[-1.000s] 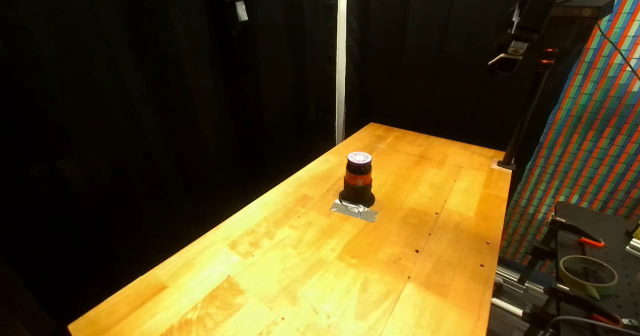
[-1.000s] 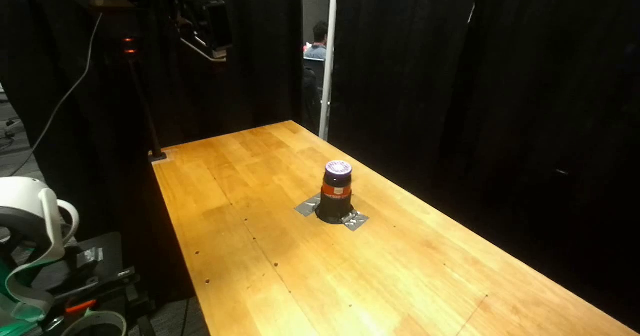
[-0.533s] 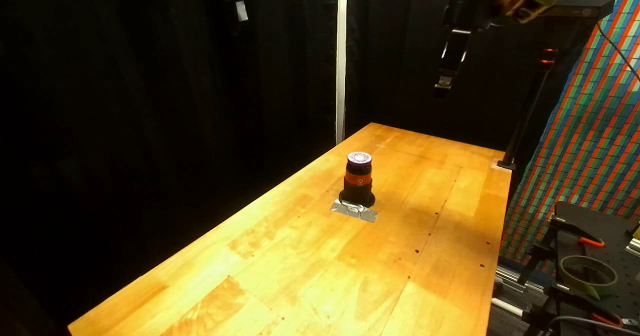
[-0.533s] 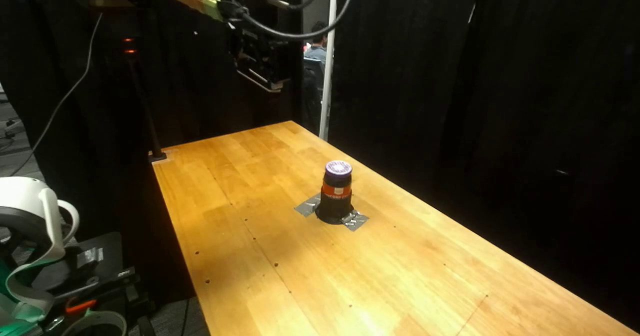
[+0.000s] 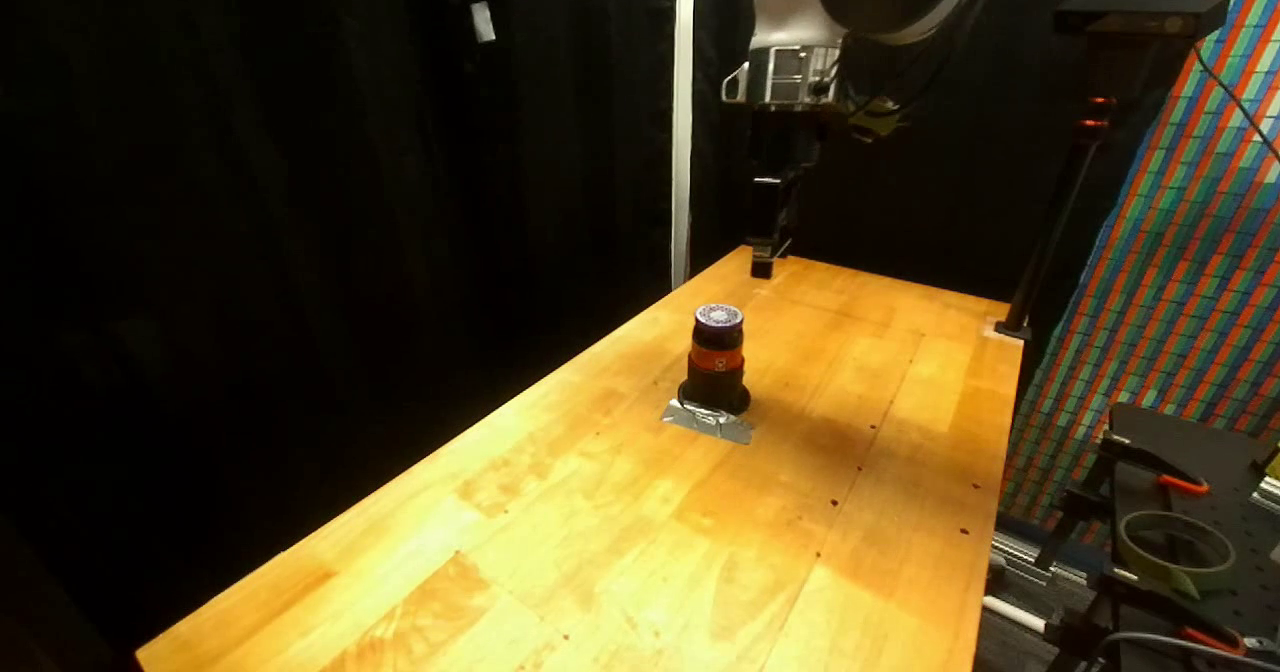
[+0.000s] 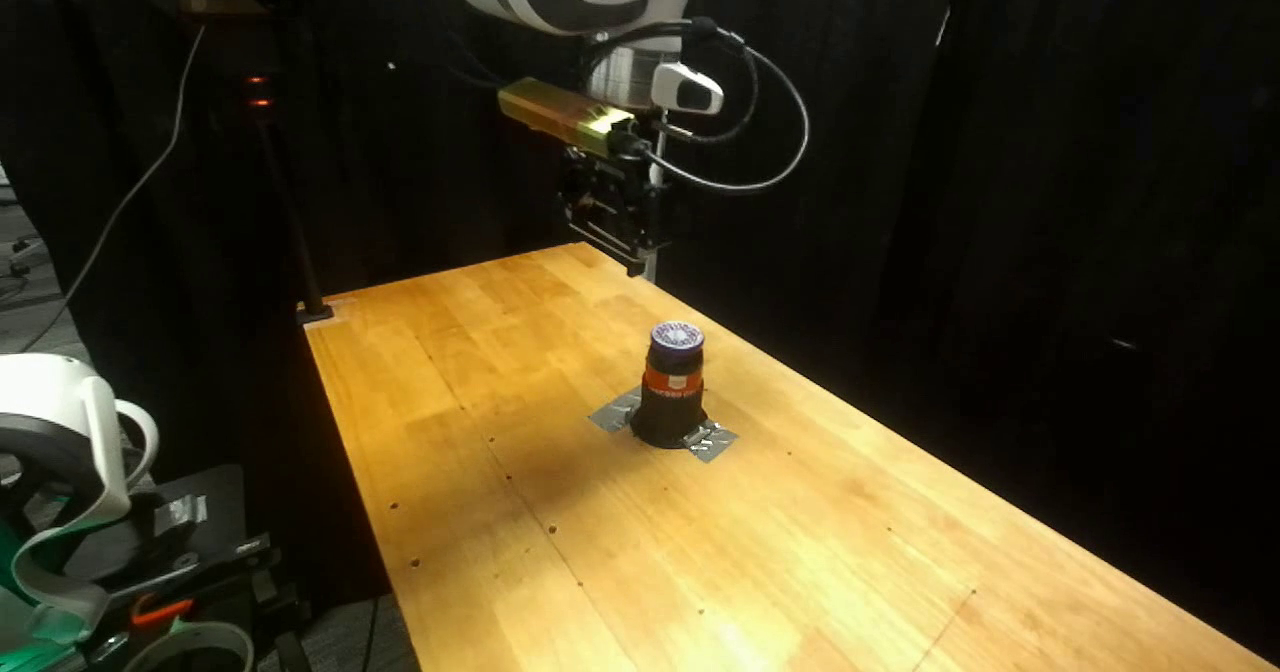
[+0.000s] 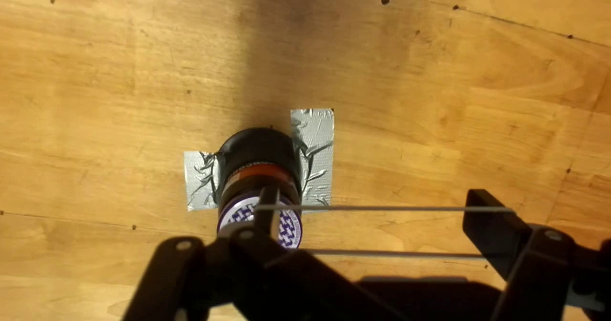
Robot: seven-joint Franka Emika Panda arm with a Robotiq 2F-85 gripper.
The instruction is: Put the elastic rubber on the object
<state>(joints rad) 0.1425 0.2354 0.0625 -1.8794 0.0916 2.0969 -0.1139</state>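
Observation:
The object (image 5: 717,360) is an upright dark jar with a red-orange band and a white-and-purple lid, on a black base. It also shows in an exterior view (image 6: 674,380) and in the wrist view (image 7: 260,175). My gripper (image 7: 373,200) is open, with the elastic rubber (image 7: 382,208) stretched around its two fingers as two thin grey strands. In both exterior views the gripper (image 5: 763,268) (image 6: 606,248) hangs in the air above the far part of the table, higher than the lid. In the wrist view the left finger covers part of the lid; the jar is not between the fingers.
Silver tape (image 7: 317,134) holds the base to the wooden table (image 5: 640,552). A black post with a sensor box (image 5: 1140,17) stands at the far corner. A side cart with a tape roll (image 5: 1178,552) stands beside the table. Dark curtains hang around.
The arm has come down into view, and the gripper has moved over the table and closer to the object, with the elastic rubber on its fingers. The object has not moved.

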